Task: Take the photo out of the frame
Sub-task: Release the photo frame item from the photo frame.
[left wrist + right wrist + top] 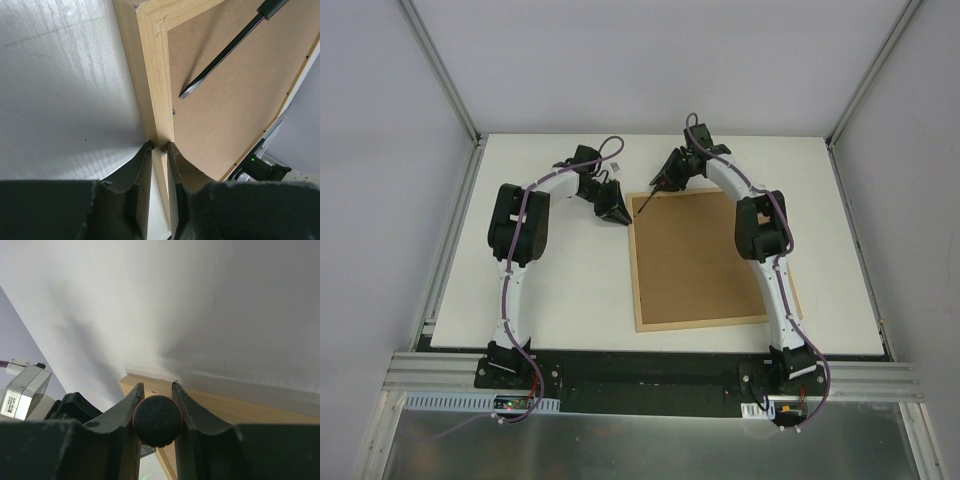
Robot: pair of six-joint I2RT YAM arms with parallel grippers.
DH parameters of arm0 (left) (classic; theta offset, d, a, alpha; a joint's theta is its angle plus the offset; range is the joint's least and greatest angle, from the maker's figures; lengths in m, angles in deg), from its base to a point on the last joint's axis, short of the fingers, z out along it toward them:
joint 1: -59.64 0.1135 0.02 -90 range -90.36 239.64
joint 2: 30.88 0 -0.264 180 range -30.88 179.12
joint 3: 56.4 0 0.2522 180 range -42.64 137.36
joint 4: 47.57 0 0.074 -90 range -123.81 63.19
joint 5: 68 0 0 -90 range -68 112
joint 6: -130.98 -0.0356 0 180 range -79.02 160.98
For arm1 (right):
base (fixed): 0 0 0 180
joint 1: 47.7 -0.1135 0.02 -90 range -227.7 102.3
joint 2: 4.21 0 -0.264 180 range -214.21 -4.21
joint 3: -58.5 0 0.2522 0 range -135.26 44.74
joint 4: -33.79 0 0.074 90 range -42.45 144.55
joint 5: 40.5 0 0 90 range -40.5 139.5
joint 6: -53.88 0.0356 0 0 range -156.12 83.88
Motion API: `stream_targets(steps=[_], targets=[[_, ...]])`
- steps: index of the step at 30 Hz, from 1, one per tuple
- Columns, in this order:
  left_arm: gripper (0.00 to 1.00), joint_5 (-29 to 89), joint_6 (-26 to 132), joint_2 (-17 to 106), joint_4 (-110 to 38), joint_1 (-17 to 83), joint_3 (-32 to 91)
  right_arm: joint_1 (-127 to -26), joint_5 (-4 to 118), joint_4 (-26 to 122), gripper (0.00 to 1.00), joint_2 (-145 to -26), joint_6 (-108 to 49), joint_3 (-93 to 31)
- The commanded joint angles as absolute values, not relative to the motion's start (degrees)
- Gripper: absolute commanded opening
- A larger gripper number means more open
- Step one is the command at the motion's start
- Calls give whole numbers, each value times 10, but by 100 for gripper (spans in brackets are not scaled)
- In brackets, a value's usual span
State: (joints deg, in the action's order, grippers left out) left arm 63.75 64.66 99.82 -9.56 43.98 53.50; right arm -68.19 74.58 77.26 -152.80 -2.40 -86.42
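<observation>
The frame (pixel 690 260) lies back-up on the table (pixel 550 290) with its brown fibreboard back in place; the photo is hidden, presumably beneath it, so the step in hand is judged to be releasing the back. The left gripper (pixel 159 146) is closed narrowly on the frame's left rail near the far-left corner; the right gripper (pixel 157 385) clamps the handle of a screwdriver (pixel 225 55), tip at the back just inside that corner. Next, the tip must reach the small tab (pixel 173 112) at the rail's inner edge and lever it aside.

The frame (pixel 695 265) lies back-up on the table (pixel 560 290), screwdriver (pixel 225 55) above its far-left corner.
</observation>
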Motion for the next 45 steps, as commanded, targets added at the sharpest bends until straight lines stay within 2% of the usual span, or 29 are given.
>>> stream_targets(steps=[1, 45], targets=[[15, 604, 649, 995, -77, 431, 515, -706, 760, 804, 0, -1534, -5, -860], [12, 586, 646, 979, -76, 429, 510, -708, 778, 822, 0, -1506, -47, -838]])
